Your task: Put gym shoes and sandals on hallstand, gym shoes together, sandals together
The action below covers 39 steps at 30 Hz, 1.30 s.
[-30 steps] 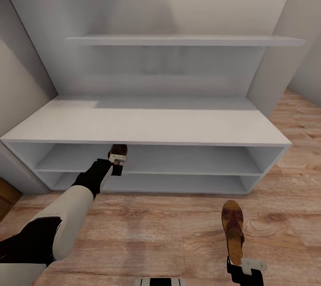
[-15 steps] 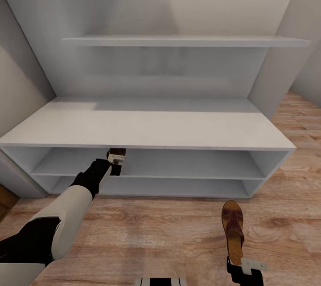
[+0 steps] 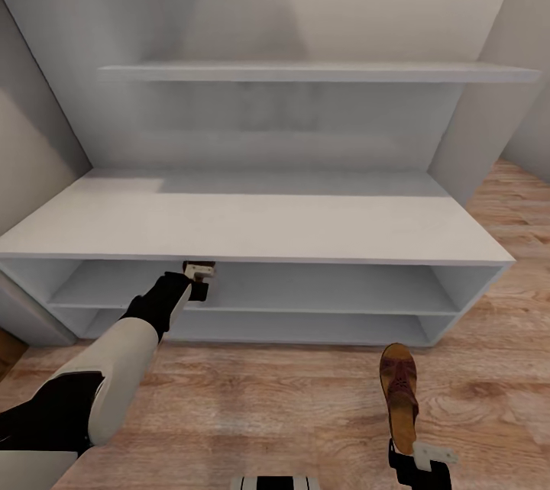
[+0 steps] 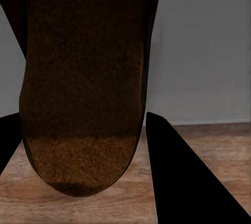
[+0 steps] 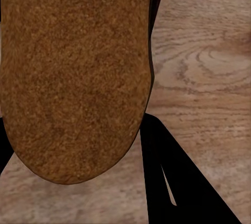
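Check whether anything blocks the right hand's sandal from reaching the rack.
Nothing visible does. The sandal in the right hand hangs over bare floor, and the hallstand top and the visible parts of its open shelves ahead hold nothing.

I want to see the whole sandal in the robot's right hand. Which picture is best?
The head view: the right sandal shows whole, straps up, above the floor. The right wrist view gives its sole close up between dark fingers.

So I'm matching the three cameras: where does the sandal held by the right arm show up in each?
Head view: the sandal lies lower right, over the corridor floor, heel in the right pincer.
Right wrist view: its tan sole covers the upper left.
Left wrist view: the brown sole there is another sandal.
Shared landmark: the wood-plank floor.
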Tool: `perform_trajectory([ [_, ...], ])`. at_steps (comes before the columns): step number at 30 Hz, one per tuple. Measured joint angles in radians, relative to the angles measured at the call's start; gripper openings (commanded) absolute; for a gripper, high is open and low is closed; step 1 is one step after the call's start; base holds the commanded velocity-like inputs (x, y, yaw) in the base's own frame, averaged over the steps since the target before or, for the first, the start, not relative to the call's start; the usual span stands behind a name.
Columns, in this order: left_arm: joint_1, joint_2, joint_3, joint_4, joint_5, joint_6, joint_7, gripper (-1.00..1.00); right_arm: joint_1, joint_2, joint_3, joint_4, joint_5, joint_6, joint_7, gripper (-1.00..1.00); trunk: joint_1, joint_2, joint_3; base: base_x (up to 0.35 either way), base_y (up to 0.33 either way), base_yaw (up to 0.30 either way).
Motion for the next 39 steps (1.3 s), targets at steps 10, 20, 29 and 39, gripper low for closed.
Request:
perform_trajectory([
  [10, 0.0, 0.0, 0.0, 0.0, -0.001, -0.001, 0.001, -1.0, 0.0, 0.0, 0.0, 0.0, 0.0, 0.0, 0.0, -1.0, 0.0, 0.0, 0.0, 0.105, 0.0, 0.0],
  [20, 0.0, 0.0, 0.0, 0.0, 0.0, -0.002, 0.001, -1.0, 0.0, 0.0, 0.0, 0.0, 0.0, 0.0, 0.0, -1.0, 0.0, 0.0, 0.0, 0.013, 0.0, 0.0],
  [29, 0.0, 0.0, 0.0, 0.0, 0.001, -0.001, 0.0, -1.0, 0.0, 0.0, 0.0, 0.0, 0.0, 0.0, 0.0, -1.0, 0.0, 0.0, 0.0, 0.053, 0.0, 0.0],
  [39, 0.0, 0.0, 0.0, 0.0, 0.0, -0.002, -0.003, -1.0, 0.0, 0.0, 0.0, 0.0, 0.0, 0.0, 0.0, -1.0, 0.0, 0.0, 0.0, 0.052, 0.0, 0.0],
])
